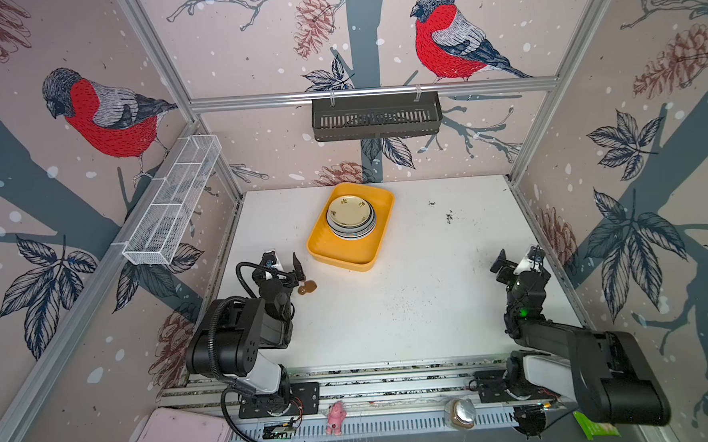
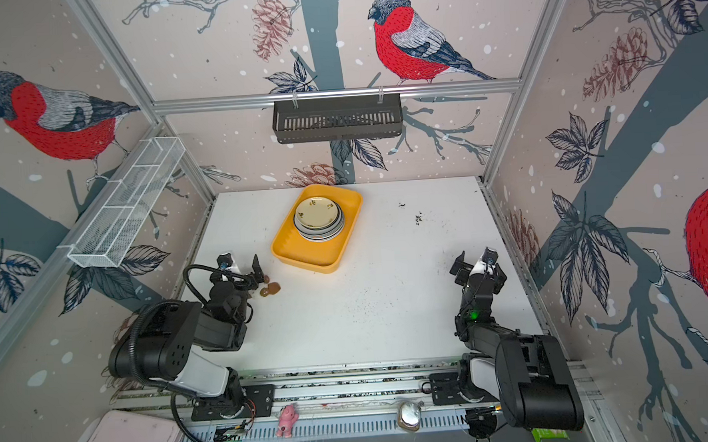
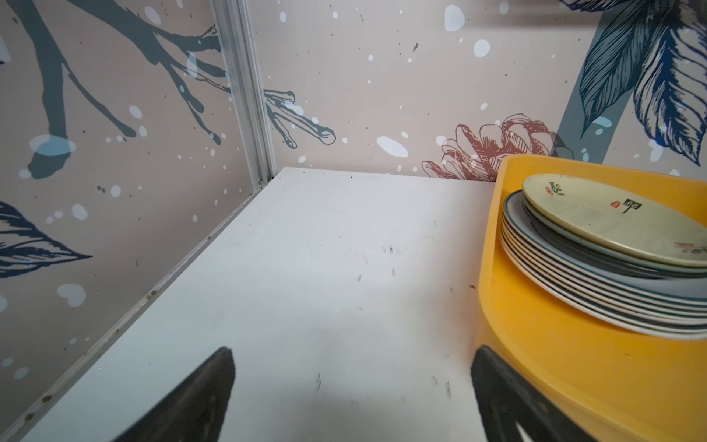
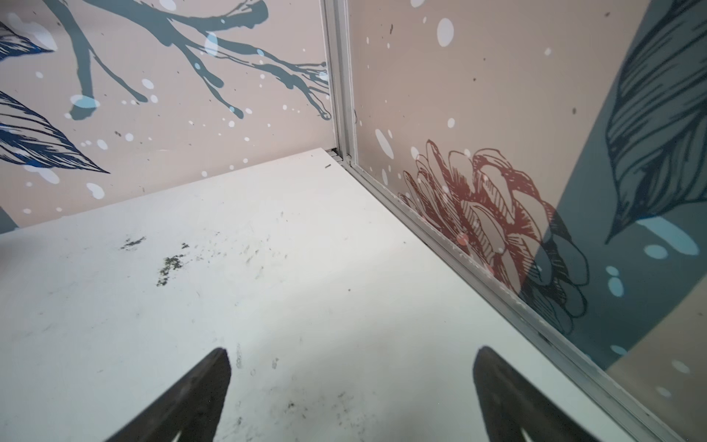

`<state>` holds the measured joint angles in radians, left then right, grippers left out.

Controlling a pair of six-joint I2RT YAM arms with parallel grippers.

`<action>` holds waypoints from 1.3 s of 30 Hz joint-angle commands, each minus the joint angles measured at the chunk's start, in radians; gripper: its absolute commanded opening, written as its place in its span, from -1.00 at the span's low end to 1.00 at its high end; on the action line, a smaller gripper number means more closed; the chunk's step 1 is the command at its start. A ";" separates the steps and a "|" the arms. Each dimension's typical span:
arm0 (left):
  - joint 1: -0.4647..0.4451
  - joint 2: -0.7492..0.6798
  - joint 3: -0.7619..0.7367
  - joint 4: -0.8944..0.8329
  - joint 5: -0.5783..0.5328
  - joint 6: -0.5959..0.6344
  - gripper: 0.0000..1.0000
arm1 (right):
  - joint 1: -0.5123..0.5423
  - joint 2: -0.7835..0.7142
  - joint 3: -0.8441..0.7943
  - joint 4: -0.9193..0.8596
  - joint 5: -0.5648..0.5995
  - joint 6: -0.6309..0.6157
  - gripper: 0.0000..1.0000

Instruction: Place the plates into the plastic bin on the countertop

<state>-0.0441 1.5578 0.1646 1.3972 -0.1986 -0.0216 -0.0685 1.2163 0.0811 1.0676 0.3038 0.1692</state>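
Worktop [image 1: 411, 310]: white, speckled; I saw it carrying the bin.
Plastic bin [image 1: 341, 252]: sat towards the back, left of centre.
Plates [image 1: 351, 216]: stacked inside the bin, cream one on top.
Left pincer [image 1: 283, 261]: spread, empty, near the bin.
Right pincer [image 1: 517, 258]: spread, empty, by the right wall.

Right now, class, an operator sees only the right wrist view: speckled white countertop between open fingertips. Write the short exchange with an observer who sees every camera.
Operator: Are any plates outside the bin?
Observer: None that I can see; the plates are stacked in the yellow-orange plastic bin.
Operator: Is the left gripper holding anything?
Observer: No; the left gripper is open and empty, close beside the bin's near corner.
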 commanded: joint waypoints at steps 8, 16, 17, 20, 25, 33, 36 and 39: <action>0.021 -0.003 0.065 -0.087 0.088 0.015 0.93 | 0.005 0.074 0.103 0.007 -0.183 -0.110 0.99; 0.021 -0.002 0.065 -0.085 0.086 0.017 0.93 | 0.009 0.088 0.101 0.038 -0.239 -0.056 0.99; 0.020 -0.002 0.065 -0.086 0.085 0.017 0.93 | 0.017 0.107 0.086 0.111 -0.240 -0.047 0.99; 0.020 -0.002 0.065 -0.085 0.085 0.017 0.93 | 0.049 0.221 0.100 0.200 -0.220 -0.076 0.99; 0.021 -0.001 0.065 -0.086 0.085 0.016 0.93 | 0.122 0.291 0.072 0.310 -0.095 -0.124 0.99; 0.020 0.002 0.074 -0.097 0.079 0.015 0.93 | 0.088 0.312 0.141 0.194 -0.103 -0.074 0.99; 0.021 0.002 0.073 -0.097 0.079 0.015 0.93 | 0.088 0.317 0.129 0.232 -0.103 -0.078 0.99; 0.019 -0.001 0.069 -0.092 0.076 0.018 0.93 | 0.089 0.322 0.118 0.259 -0.103 -0.081 0.99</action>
<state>-0.0242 1.5585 0.2344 1.2724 -0.1139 -0.0193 0.0189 1.5364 0.2073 1.2774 0.1947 0.0830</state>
